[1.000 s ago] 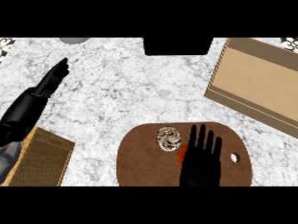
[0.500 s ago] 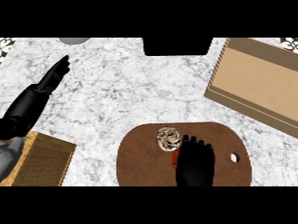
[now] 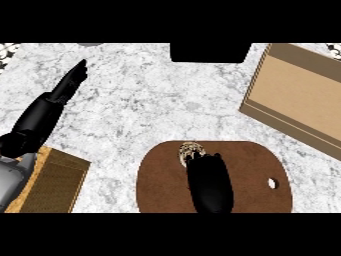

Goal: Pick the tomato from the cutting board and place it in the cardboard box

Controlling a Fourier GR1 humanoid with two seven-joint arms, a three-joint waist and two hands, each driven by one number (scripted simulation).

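A brown oval cutting board point(image 3: 258, 165) lies at the lower middle of the counter. My right hand point(image 3: 210, 182) rests on it with its fingers curled down, and it covers the spot where the tomato lay, so the tomato itself is hidden. A small pale, patterned object point(image 3: 190, 149) sits on the board just beyond the fingertips. The open cardboard box point(image 3: 309, 95) stands at the right, apart from the board. My left hand point(image 3: 57, 97) is at the left over the bare counter, its fingers straight and pointing away from me, holding nothing.
A woven wooden tray or mat point(image 3: 55, 180) lies at the lower left beside my left forearm. A black object point(image 3: 210, 52) stands at the counter's far edge. Marble counter point(image 3: 165, 100) stretches between the board, the box and my left hand.
My right hand's fingers have gone from straight to curled down over the tomato, and the red sliver beside the hand no longer shows. The left forearm has shifted slightly.
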